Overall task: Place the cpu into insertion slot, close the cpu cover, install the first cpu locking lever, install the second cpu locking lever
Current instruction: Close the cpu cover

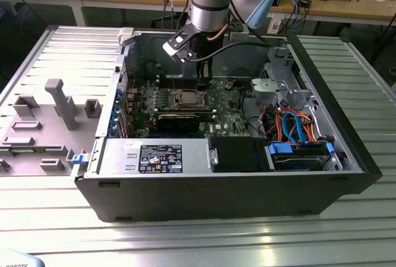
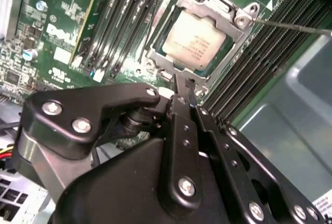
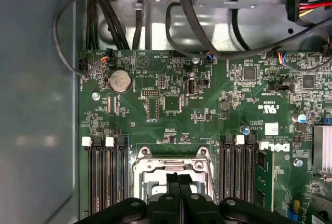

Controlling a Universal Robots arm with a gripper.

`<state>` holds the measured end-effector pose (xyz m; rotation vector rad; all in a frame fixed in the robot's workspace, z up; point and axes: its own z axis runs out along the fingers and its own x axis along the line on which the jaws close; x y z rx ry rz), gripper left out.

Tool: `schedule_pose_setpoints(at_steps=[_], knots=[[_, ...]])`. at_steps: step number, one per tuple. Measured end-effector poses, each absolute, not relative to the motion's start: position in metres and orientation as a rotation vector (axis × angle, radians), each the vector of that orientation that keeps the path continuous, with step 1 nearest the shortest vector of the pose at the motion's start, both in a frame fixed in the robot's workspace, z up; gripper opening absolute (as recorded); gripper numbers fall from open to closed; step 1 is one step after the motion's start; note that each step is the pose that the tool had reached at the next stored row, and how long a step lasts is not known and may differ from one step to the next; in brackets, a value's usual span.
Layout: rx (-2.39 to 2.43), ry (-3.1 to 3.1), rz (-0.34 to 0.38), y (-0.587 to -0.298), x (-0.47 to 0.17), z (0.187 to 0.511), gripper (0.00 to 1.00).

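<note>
the arm [image 1: 209,7] is a silver-grey cylinder with a pale blue cap [image 1: 260,8] on its joint, well above the fingers. a black cable [image 1: 240,49] loops beside it. the gripper [image 2: 185,85] is matte black, with two slim flat fingers [image 2: 181,116] and rounded link arms [image 2: 93,105] behind them. silver screws [image 2: 81,126] dot the metal just back from the fingers.

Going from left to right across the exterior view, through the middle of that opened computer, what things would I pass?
Grey moulded panel → insertion slot → silvery drive cage → black case wall.
</note>
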<state>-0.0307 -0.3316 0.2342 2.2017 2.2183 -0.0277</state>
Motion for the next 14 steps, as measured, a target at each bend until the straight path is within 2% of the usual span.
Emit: schedule_pose_setpoints(at_steps=[14], knots=[[2.195, 2.226, -0.028, -0.332, -0.059, 0.227, 0.11]])
